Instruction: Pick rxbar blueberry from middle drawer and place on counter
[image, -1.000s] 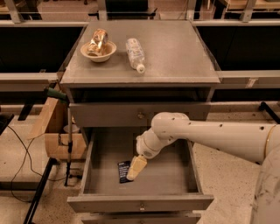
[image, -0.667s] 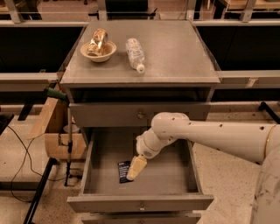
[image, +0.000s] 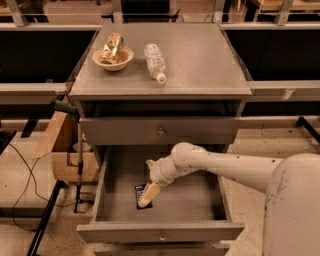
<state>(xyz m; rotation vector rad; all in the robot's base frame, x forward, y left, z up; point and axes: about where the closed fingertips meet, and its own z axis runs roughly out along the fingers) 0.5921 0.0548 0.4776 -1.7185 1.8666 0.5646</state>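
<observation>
Found the gripper low inside the open middle drawer, over the left front part of its floor, lying across the rxbar blueberry and hiding much of the dark wrapper. Found the gripper wide open, not clamped on the bar, but could not tell contact from a close hover. Traced the pale arm back from there to the right, over the drawer's right wall and out toward the robot's body. Compared with the views from a second before and saw a change: gripper lower and further over the bar, arm pose shifted, bar still flat on the drawer floor in the same place. Judged from that movement a reach for the bar still under way, not a lift. Bar not yet out of the drawer, so most of the task left. Saw above it the shut top drawer, and above that the counter, with a bowl holding something crumpled and golden at its far left and a clear bottle lying on its side just beside the bowl. Reckoned the right half of the counter the likely spot for setting the bar down, well apart from both.
</observation>
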